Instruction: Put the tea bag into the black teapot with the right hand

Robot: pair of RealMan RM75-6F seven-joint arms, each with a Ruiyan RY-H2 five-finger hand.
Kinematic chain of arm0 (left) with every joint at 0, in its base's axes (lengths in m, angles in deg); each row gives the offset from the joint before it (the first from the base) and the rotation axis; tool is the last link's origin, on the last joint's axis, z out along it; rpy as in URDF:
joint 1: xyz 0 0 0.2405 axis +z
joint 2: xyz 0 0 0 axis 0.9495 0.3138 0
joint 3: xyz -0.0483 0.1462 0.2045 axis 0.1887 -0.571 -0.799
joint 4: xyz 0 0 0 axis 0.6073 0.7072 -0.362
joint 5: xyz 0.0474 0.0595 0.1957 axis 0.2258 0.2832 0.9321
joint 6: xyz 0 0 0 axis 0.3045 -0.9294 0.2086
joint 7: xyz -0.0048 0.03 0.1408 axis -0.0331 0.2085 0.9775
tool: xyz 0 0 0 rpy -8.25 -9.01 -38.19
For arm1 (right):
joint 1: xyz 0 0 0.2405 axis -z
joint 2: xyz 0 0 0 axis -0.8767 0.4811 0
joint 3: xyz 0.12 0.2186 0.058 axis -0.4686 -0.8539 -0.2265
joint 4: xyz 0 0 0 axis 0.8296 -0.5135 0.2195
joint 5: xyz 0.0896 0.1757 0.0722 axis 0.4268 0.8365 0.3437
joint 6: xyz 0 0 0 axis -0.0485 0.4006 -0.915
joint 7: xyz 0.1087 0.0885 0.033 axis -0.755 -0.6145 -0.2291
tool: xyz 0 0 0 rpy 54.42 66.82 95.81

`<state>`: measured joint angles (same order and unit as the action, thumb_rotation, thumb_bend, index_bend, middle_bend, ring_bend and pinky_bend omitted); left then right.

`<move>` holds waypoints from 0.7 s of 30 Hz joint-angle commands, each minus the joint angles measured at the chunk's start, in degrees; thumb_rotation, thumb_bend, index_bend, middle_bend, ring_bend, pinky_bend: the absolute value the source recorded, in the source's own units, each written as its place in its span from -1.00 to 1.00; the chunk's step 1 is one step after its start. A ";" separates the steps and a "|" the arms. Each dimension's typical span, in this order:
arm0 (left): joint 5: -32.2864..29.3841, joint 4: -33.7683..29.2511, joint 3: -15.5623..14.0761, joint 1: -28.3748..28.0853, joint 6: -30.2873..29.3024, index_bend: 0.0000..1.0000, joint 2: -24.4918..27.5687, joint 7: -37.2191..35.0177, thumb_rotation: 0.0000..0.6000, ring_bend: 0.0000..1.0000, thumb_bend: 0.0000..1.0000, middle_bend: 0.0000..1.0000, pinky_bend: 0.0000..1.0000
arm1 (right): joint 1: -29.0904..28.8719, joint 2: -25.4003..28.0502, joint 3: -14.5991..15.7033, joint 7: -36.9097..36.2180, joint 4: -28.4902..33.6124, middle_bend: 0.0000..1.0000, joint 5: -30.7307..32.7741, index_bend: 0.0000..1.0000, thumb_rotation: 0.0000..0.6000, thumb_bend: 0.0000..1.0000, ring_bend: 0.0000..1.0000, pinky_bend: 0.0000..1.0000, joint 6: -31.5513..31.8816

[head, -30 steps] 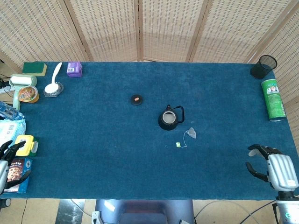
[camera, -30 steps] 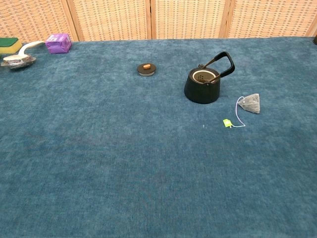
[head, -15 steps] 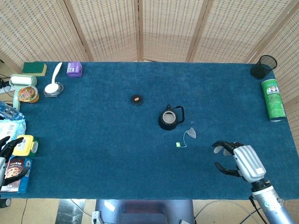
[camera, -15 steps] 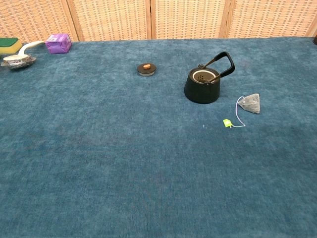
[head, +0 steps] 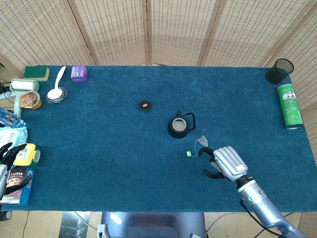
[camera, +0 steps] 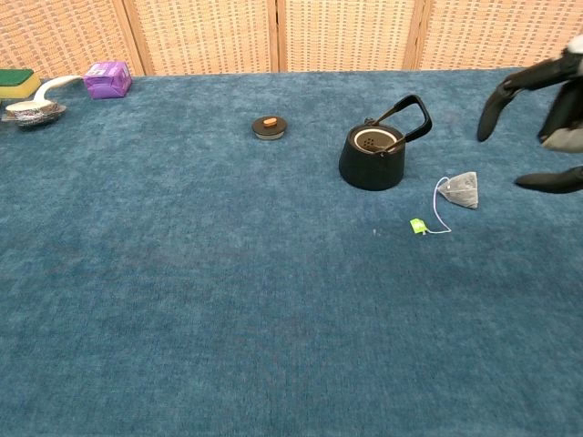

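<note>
The black teapot (head: 179, 126) (camera: 373, 153) stands mid-table without its lid, handle tipped to the right. The tea bag (head: 203, 141) (camera: 462, 190) lies on the cloth just right of it, its string running to a green tag (head: 189, 153) (camera: 418, 226). My right hand (head: 225, 162) (camera: 543, 121) hovers just right of the tea bag, fingers spread and holding nothing. My left hand (head: 11, 166) sits at the table's left edge, open and empty, above a snack box.
The teapot lid (head: 144, 105) (camera: 269, 127) lies left of the pot. A green can (head: 290, 105) lies and a black mesh cup (head: 279, 71) stands far right. A purple box (head: 79, 73), spoon in a dish (head: 56, 92), sponge (head: 36, 72) and packets crowd the left edge.
My right hand has swept left from the table's right front corner to just beside the tea bag, and now appears in the chest view. The left hand barely moved.
</note>
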<state>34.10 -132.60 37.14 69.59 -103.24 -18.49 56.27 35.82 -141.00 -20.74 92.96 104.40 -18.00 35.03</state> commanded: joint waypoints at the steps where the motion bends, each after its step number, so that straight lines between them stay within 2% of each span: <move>1: 0.41 -0.03 -0.03 -0.20 0.04 -0.75 0.11 0.20 1.00 -0.83 -0.47 -0.57 -0.70 | -2.70 -2.89 -0.82 3.98 -0.96 1.00 4.07 -0.20 1.00 -0.27 1.00 1.00 -2.83; 15: -1.26 1.09 0.68 -1.78 2.40 -0.75 0.05 -0.36 1.00 -0.83 -0.47 -0.57 -0.70 | -10.13 -12.38 -1.45 12.90 -8.19 1.00 16.39 -0.16 1.00 -0.24 1.00 1.00 -8.73; 21: -1.78 1.72 0.72 -2.09 2.95 -0.75 -0.28 -0.73 1.00 -0.83 -0.47 -0.57 -0.70 | -12.37 -14.86 -1.66 15.45 -11.52 1.00 20.40 -0.15 1.00 -0.23 1.00 1.00 -9.10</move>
<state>32.35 -130.89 37.86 67.50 -100.31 -18.77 55.55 23.88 -155.29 -22.29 107.84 93.55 1.71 25.99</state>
